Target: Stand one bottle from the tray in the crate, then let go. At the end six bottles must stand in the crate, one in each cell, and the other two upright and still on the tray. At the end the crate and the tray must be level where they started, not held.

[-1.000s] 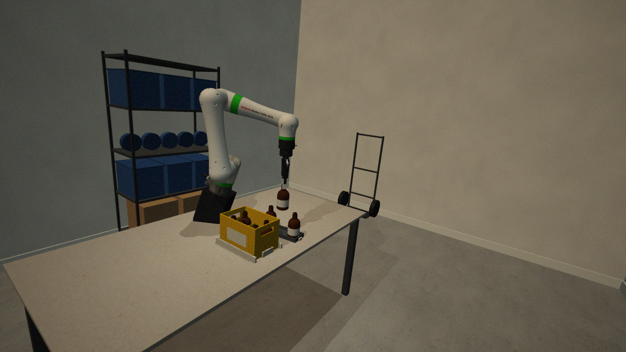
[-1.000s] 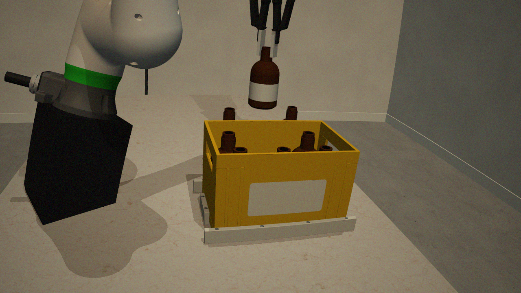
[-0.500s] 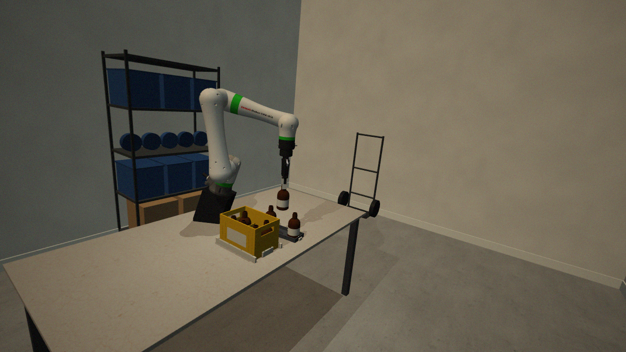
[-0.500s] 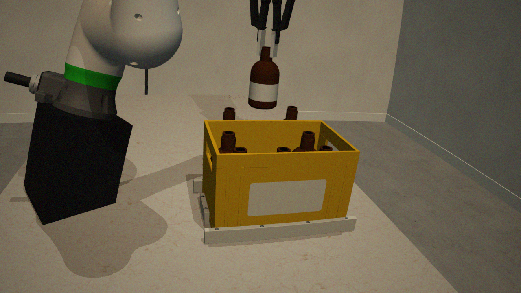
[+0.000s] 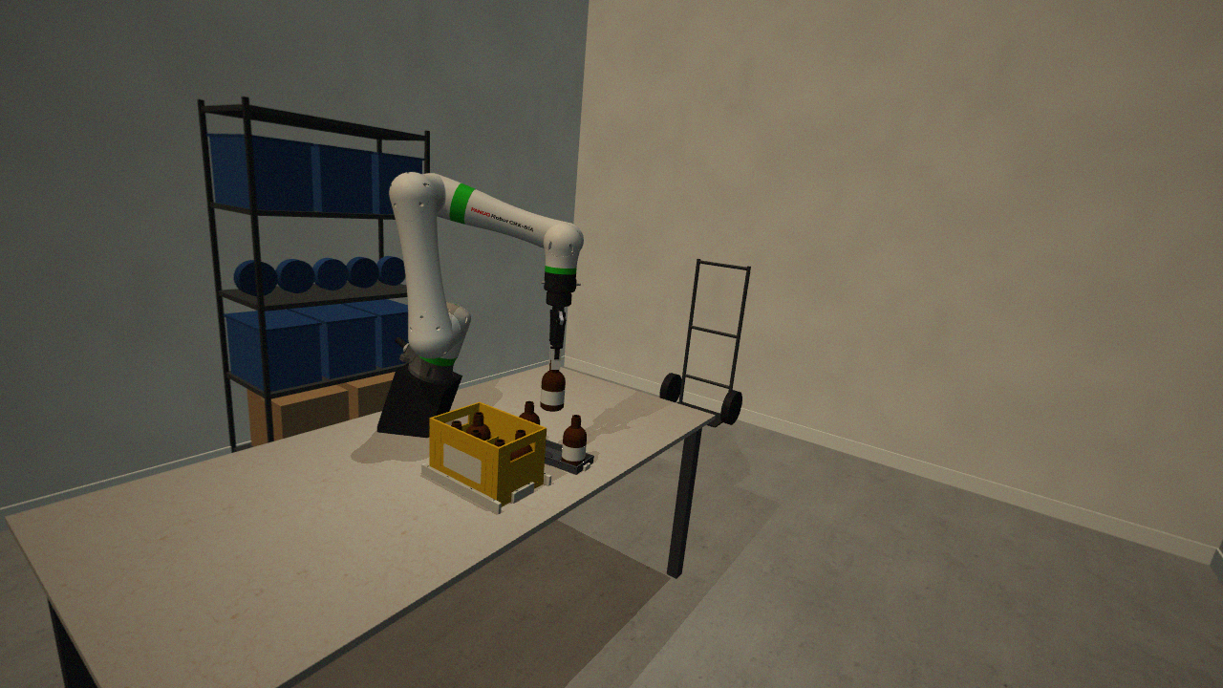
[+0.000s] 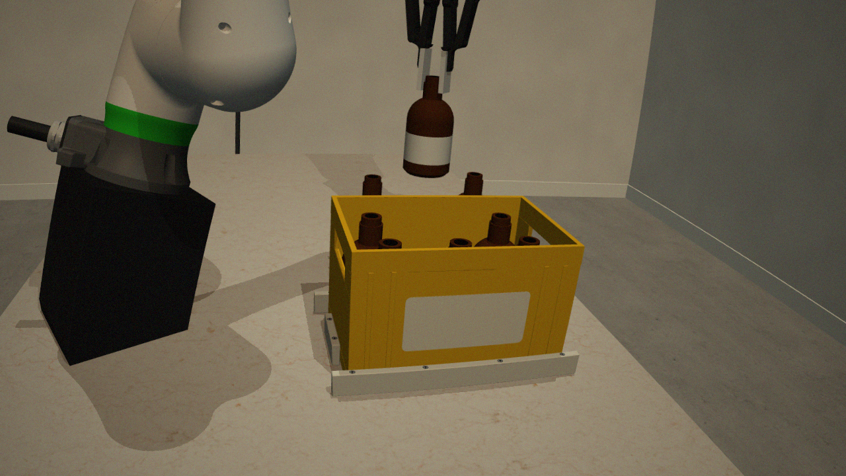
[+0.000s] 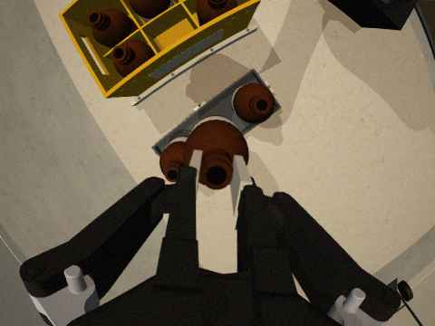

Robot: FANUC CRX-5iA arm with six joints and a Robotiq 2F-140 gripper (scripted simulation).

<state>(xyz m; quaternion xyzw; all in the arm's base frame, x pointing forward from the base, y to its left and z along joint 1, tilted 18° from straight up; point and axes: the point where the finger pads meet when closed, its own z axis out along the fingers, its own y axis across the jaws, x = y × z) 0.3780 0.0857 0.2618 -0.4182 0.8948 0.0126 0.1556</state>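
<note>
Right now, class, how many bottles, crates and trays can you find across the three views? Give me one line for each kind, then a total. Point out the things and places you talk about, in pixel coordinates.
Bottles [image 5: 552, 381] [image 6: 429, 121] [image 7: 215, 140]: 8
Crates [image 5: 521, 481] [image 6: 461, 260] [image 7: 136, 81]: 1
Trays [image 5: 556, 455] [image 7: 221, 105]: 1
Total: 10

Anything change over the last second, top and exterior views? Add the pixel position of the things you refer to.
No visible change. The gripper [image 5: 555, 362] [image 6: 433, 88] [image 7: 216, 167] is still shut on the raised bottle [image 5: 552, 380] [image 6: 428, 125] [image 7: 217, 138], upright in the same spot; nothing newly grasped or released. The crate [image 5: 515, 477] [image 6: 378, 331] [image 7: 131, 86] and tray [image 5: 562, 462] [image 7: 217, 107] stayed put.
</note>
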